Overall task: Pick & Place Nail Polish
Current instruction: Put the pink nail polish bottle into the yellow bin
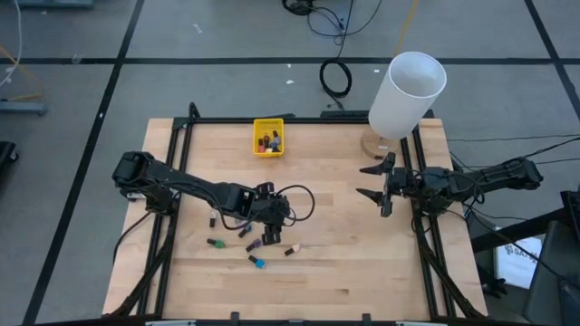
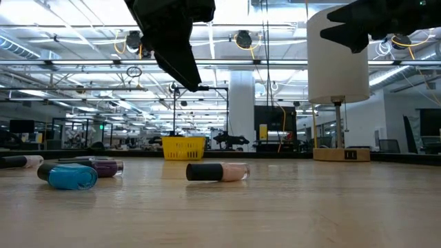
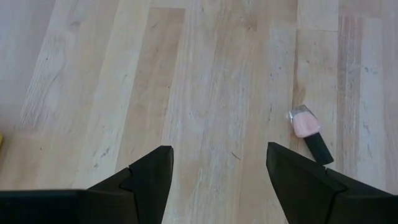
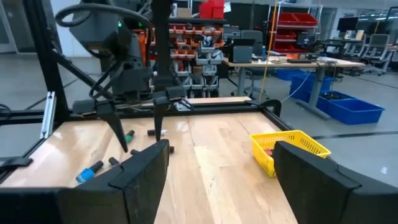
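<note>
Item: beige nail polish bottle (image 3: 305,126), lying flat on table (image 1: 362,263), near my spread, empty left gripper (image 3: 217,177). Likely light, rigid, glassy, prone to rolling; best pinched across the dark cap (image 3: 319,149). Right gripper (image 1: 379,186): spread, waiting.

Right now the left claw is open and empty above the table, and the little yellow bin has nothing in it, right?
Not quite: the yellow bin already holds a few bottles, as the high view shows. The left claw is indeed open and empty above the table.
</note>
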Controlling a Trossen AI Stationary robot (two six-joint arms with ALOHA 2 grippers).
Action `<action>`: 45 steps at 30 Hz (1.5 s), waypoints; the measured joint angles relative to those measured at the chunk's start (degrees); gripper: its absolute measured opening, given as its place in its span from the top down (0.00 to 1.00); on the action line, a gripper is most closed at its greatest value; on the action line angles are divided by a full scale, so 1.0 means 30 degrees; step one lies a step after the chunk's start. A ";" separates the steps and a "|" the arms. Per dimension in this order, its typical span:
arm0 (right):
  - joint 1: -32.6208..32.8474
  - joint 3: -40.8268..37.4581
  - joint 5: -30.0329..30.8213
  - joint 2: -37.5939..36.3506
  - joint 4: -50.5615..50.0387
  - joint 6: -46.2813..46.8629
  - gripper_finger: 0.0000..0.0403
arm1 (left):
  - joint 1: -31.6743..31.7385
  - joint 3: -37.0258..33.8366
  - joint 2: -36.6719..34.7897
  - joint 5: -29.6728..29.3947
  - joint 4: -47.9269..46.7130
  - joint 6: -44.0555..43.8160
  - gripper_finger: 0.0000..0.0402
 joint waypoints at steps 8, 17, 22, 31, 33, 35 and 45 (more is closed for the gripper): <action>0.0000 0.0001 -0.0022 -0.0439 -0.0834 0.0119 0.32 | 0.0000 0.0000 0.0000 0.0000 -0.0006 0.0022 0.38; 0.0000 0.0003 -0.0022 -0.0445 -0.0860 0.0138 0.32 | 0.0000 -0.0007 0.0000 0.0000 -0.0001 0.0015 0.38; 0.0000 0.0000 -0.0022 -0.0445 -0.0859 0.0145 0.32 | 0.0000 -0.0007 0.0000 0.0000 -0.0006 0.0015 0.38; 0.0000 0.0007 -0.0029 -0.0445 -0.0853 0.0146 0.32 | 0.0000 -0.0007 0.0000 0.0000 -0.0006 0.0015 0.38; 0.0000 0.0000 -0.0029 -0.0445 -0.0853 0.0131 0.32 | 0.0000 -0.0007 0.0000 -0.0003 -0.0006 0.0015 0.38; 0.0000 0.0007 0.0005 -0.0445 -0.0845 0.0120 0.32 | 0.0000 -0.0007 0.0000 0.0000 -0.0083 -0.0010 0.38; -0.0007 0.0006 0.0044 -0.0437 -0.0853 0.0578 0.32 | -0.0909 -0.0007 0.0246 -0.0036 -0.3381 -0.3711 0.38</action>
